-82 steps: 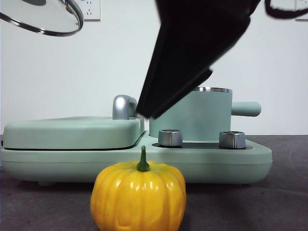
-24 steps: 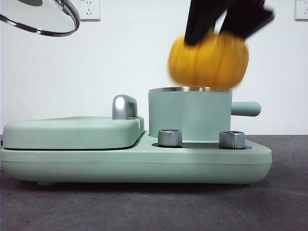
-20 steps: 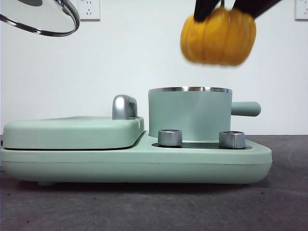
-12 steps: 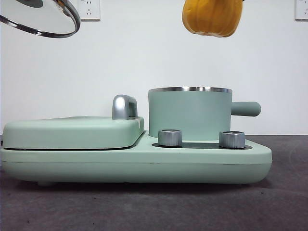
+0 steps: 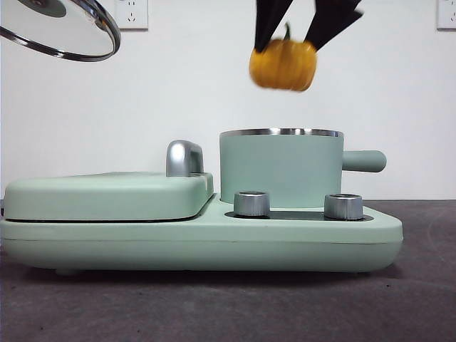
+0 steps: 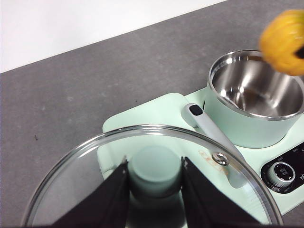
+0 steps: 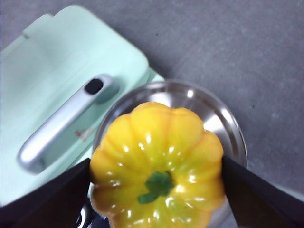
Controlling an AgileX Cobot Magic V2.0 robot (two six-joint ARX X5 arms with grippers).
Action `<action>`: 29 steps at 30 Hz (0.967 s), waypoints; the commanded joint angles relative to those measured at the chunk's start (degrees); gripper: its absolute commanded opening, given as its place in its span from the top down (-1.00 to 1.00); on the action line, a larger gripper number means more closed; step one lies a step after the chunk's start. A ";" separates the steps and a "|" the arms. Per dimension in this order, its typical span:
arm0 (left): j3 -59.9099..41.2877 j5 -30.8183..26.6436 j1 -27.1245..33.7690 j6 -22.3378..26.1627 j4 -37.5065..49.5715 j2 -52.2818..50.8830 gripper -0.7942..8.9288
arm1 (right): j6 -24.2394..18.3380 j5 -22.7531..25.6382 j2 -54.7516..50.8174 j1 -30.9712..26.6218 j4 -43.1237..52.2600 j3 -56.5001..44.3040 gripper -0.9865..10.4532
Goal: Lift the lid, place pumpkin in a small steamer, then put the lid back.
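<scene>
While the left pincer [image 6: 154, 183] is gripping the lid [image 6: 152, 178] by its knob, the right pincer [image 7: 156, 178] is squeezing the glossy, probably slippery pumpkin [image 7: 157, 166] at its flanks above the small steamer [image 5: 281, 169].

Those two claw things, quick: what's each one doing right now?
Left tool: closed on the knob of the lid, held up off to the side.
Right tool: closed on the pumpkin, in the air above the small steamer.

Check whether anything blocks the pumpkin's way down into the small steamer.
Nothing visible does. The right gripper holds the pumpkin above the small steamer, whose mouth is open and bare inside. The left gripper holds the lid off to the side.
</scene>
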 commanded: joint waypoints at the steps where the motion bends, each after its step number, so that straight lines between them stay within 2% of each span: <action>1: 0.81 -0.17 -0.20 0.07 2.08 0.24 0.82 | -1.05 0.02 3.61 0.02 1.46 2.58 0.19; 8: 0.81 -0.17 -0.20 0.02 2.10 0.24 0.82 | -3.80 2.75 7.82 -0.13 6.12 2.64 0.19; 29: 0.81 -0.17 -0.20 -0.02 3.19 0.24 0.82 | -4.28 2.97 16.04 -0.20 4.13 2.54 0.19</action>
